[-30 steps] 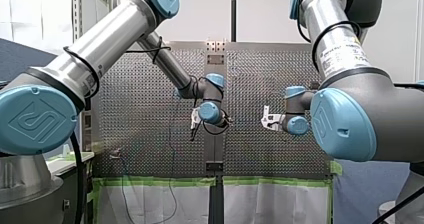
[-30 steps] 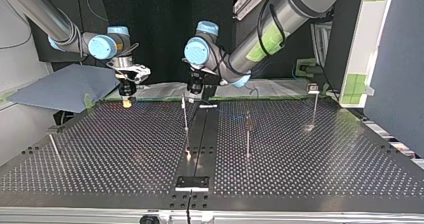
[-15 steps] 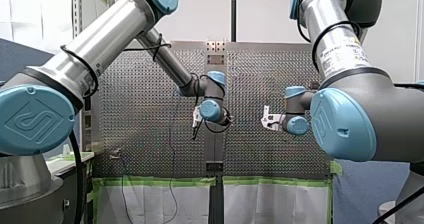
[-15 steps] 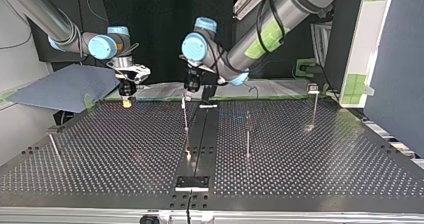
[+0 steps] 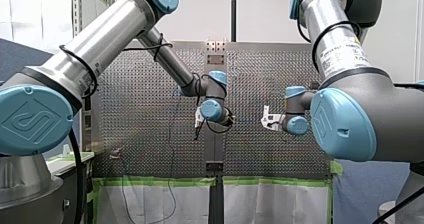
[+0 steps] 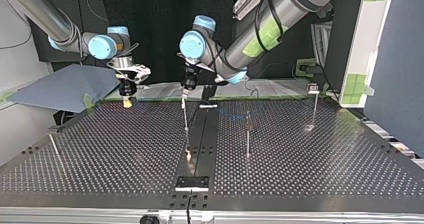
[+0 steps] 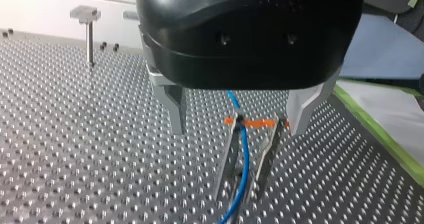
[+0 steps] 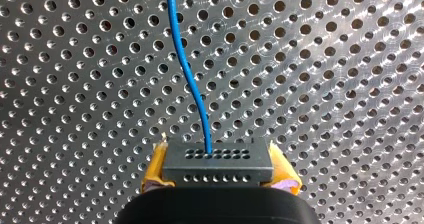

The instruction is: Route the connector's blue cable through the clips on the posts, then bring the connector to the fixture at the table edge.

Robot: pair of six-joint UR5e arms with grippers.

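right gripper (image 8: 218, 173) clamps the connector (image 8: 218, 160) between yellow pads (image 8: 156, 173). its blue cable (image 8: 192, 84) runs straight ahead to left gripper (image 7: 237, 196), the arm nearer the middle post (image 6: 185, 115); that one is open.

— What stands behind the worktop (image 5: 150, 84) in the front view?
— A plain white wall (image 5: 265, 14). A dark pole (image 5: 233, 11) runs straight up its middle, and a metal rack (image 5: 77, 14) stands at the left edge.
— And along the worktop's lower edge there?
— Green tape (image 5: 160, 181), with white sheeting (image 5: 150, 204) hanging below it.
— In the top view?
— The backdrop (image 6: 150, 14) is dark. A blue-grey sheet (image 6: 65, 86) lies tilted at the left. At the right a white panel (image 6: 360, 39) carries green tape squares, beside a dark blue-grey partition (image 6: 400, 74).
— The light?
— Bright glints on the perforated metal, and a pale rail (image 6: 280, 217) along the near edge.
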